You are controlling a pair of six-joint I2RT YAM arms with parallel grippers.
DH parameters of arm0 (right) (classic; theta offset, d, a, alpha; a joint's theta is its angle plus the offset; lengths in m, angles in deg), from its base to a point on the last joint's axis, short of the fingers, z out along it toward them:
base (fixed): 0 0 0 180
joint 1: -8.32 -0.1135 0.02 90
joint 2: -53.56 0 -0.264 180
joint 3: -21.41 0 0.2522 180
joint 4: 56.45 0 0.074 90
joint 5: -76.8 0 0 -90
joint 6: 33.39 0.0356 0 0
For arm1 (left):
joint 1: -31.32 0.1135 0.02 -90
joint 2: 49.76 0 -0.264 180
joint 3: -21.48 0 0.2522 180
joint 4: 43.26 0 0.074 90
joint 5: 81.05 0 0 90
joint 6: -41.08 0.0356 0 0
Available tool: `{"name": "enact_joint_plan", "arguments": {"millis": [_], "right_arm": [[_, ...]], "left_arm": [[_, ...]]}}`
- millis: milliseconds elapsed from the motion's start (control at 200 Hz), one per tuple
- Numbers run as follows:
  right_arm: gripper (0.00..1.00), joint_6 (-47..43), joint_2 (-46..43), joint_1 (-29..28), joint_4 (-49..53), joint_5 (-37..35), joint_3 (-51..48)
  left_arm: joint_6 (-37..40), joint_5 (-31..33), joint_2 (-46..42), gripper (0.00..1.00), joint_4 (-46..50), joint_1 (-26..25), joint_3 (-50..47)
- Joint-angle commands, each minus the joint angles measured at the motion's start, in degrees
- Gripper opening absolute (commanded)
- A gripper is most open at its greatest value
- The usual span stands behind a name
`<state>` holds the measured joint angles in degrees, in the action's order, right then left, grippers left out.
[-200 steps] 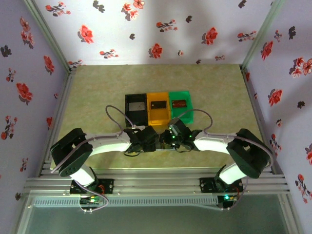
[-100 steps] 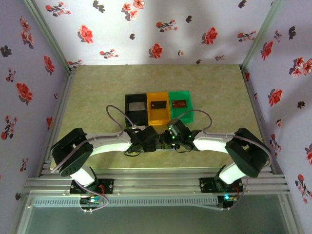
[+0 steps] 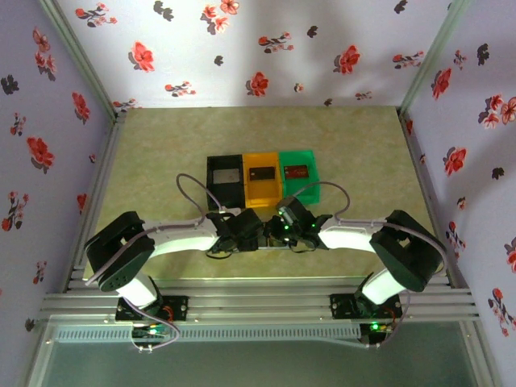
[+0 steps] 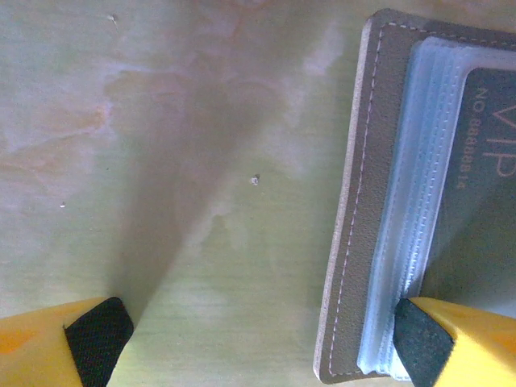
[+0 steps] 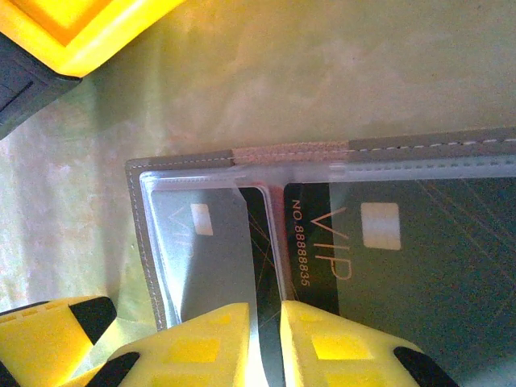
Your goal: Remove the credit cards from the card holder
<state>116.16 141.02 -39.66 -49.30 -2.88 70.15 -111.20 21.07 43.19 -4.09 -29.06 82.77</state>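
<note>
The grey card holder (image 5: 185,159) lies open on the table with clear plastic sleeves. A dark credit card (image 5: 419,266) marked VIP sits in its right sleeve, and another dark card (image 5: 264,242) sits in the left one. My right gripper (image 5: 266,347) points down at the holder, its yellow fingers nearly together on the edge of that left card. My left gripper (image 4: 258,347) is open wide; its right pad (image 4: 423,347) rests on the sleeves at the holder's (image 4: 363,242) corner, its left pad on bare table. From above, both grippers (image 3: 251,230) (image 3: 279,232) meet over the holder.
Behind the grippers stand a black bin (image 3: 224,181), an orange bin (image 3: 261,193) and a green bin (image 3: 300,187) in a row, each with a card lying in it. The orange bin's corner (image 5: 89,24) is close beyond the holder. Floral walls enclose the table.
Both grippers stay at the holder; the right arm's elbow has edged slightly to the left.
</note>
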Motion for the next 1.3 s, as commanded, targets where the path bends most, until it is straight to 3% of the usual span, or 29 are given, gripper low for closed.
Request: {"name": "enact_joint_plan", "arguments": {"millis": [0, 1295], "right_arm": [[0.2, -0.9, 0.0, 0.1, 0.9, -2.1, -0.4], [0.21, -2.5, 0.2, 0.0, 1.3, -1.5, -0.3]], "left_arm": [[-0.9, -13.5, 9.5, 0.91, -10.0, -2.2, -4.2], [-0.5, -13.8, 10.9, 0.92, -9.8, -2.8, -3.0]]}}
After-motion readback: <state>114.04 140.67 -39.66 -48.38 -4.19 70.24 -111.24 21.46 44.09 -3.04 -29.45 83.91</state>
